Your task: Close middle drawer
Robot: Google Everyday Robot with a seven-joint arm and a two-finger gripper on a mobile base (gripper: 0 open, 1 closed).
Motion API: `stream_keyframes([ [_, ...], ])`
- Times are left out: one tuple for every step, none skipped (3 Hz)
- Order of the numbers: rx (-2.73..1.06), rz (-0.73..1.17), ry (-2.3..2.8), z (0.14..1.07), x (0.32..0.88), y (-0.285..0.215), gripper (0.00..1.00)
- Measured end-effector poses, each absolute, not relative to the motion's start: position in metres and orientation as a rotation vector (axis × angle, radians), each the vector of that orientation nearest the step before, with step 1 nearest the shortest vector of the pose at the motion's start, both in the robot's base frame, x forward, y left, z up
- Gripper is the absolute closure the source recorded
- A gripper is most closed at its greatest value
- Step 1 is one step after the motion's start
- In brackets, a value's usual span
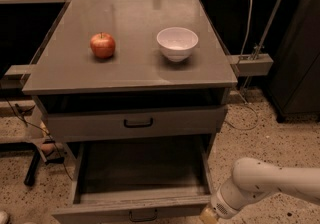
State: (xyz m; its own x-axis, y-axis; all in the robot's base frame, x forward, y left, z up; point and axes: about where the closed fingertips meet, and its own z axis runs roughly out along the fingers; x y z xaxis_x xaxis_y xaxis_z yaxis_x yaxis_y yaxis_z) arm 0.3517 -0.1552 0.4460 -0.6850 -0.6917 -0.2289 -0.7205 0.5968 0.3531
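The middle drawer [100, 212] is pulled far out of the grey cabinet, and its deep grey box [142, 168] is open to view and empty. Its low front runs along the bottom edge of the view, with a small black loop handle [142, 215]. My white arm [260, 183] comes in from the lower right. My gripper [207, 216] is at the right end of the drawer front, mostly cut off by the bottom edge of the view.
The taller-fronted top drawer [135, 123] stands slightly out above. A red apple [102, 45] and a white bowl [177, 43] sit on the cabinet top [130, 68]. Speckled floor lies to the right, with a dark cabinet [300, 43] and cables [247, 23] at the far right.
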Motion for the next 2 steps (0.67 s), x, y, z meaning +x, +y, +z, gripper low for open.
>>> stream_keyframes([
  [-1.227, 0.613, 2.746, 0.4445, 0.3631, -0.1541, 1.00],
  [-1.224, 0.602, 2.777, 0.4403, 0.3677, -0.1516, 1.00],
])
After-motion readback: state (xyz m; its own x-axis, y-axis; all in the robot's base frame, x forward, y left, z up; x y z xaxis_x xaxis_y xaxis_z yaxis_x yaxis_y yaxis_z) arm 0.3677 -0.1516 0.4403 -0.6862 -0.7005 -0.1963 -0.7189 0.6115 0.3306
